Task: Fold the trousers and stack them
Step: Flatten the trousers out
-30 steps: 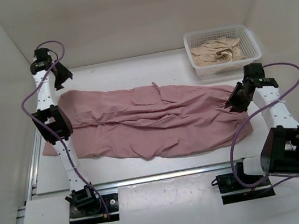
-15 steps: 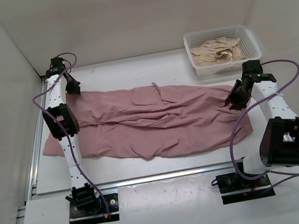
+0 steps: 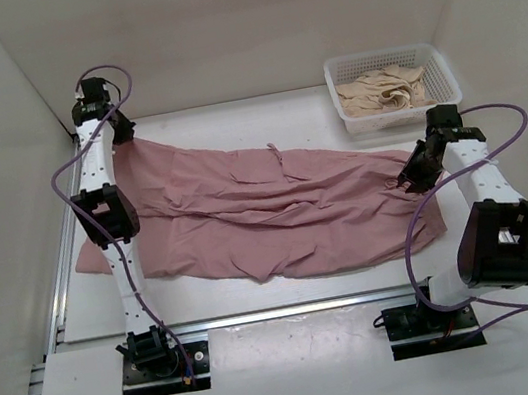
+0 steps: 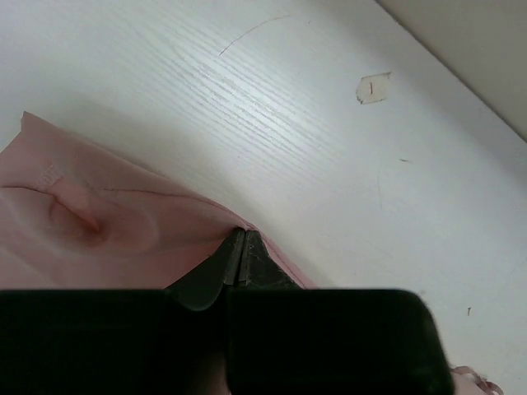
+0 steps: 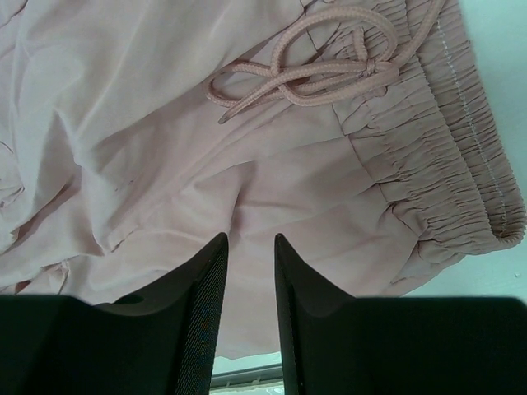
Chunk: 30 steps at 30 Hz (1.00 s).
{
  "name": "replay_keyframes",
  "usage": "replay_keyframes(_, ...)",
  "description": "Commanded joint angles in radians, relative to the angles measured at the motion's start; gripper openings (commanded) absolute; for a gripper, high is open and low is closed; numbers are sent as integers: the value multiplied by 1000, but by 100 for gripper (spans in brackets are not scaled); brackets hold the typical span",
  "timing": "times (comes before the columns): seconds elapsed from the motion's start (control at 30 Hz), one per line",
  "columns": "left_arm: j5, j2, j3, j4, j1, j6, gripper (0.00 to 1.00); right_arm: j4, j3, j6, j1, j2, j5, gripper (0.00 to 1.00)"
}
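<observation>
Here, the trousers [image 3: 276,206] lie spread across the white table [image 3: 231,122], with the legs toward the left and the elastic waist toward the right. Your left gripper [image 3: 121,132] is pinched tight on the hem edge of the far leg, near the table's back-left corner. The cloth rises to it in a small peak. Your right gripper [image 5: 249,243] hangs just above the fabric near the waistband [image 5: 445,148] and the drawstring [image 5: 305,70]. Its jaws are parted by a narrow gap and closed on nothing.

The step in hand looks like straightening the leg end. To do it well, hold the pinch firm, since this thin cloth can slip. Lift only enough to clear the layers below, and pull straight along the leg so the edges line up. Have the right gripper pin or grip the waist so it does not drag — and leave the drawstring out of the jaws.

Count: one pair of trousers with two legs, one drawstring, one white basket [image 3: 337,79] at the back right holding one beige garment [image 3: 383,91], and two grippers.
</observation>
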Motion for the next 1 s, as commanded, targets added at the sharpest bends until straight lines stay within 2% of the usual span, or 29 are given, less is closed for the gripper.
replay_keyframes(0.0,-55,-51,30,16,-8,-9,10,-6,48,7,6,2,8,34)
replay_keyframes(0.17,-64,31,151,57,-17,-18,10,-6,48,-3,6,2,31,34)
replay_keyframes(0.3,-52,31,151,153,-58,-30,10,-15,48,-3,6,2,51,34)
replay_keyframes(0.37,-52,55,191,163,-67,-30,10,-15,39,6,6,2,62,34)
replay_keyframes(0.57,-15,88,182,181,-78,-63,10,-15,30,7,6,12,71,34)
replay_keyframes(0.6,-15,97,182,190,-78,-63,19,-15,39,7,6,12,71,34)
replay_keyframes(0.63,-15,97,172,190,-78,-63,36,-15,39,7,6,12,71,34)
replay_keyframes(0.67,-15,97,172,190,-78,-63,59,-26,48,7,6,12,71,34)
replay_keyframes(0.7,-15,77,162,190,-78,-63,100,-26,48,7,6,12,71,36)
replay_keyframes(0.77,-15,18,122,190,-78,-63,100,-36,58,7,6,12,71,36)
replay_keyframes(0.83,-15,-49,36,190,-57,-63,100,-49,58,7,6,-19,71,45)
replay_keyframes(0.93,-15,-226,-88,190,-28,-53,100,-59,36,7,6,-85,71,60)
replay_keyframes(0.97,-15,-277,-196,190,-28,-53,100,-59,36,7,6,-103,71,65)
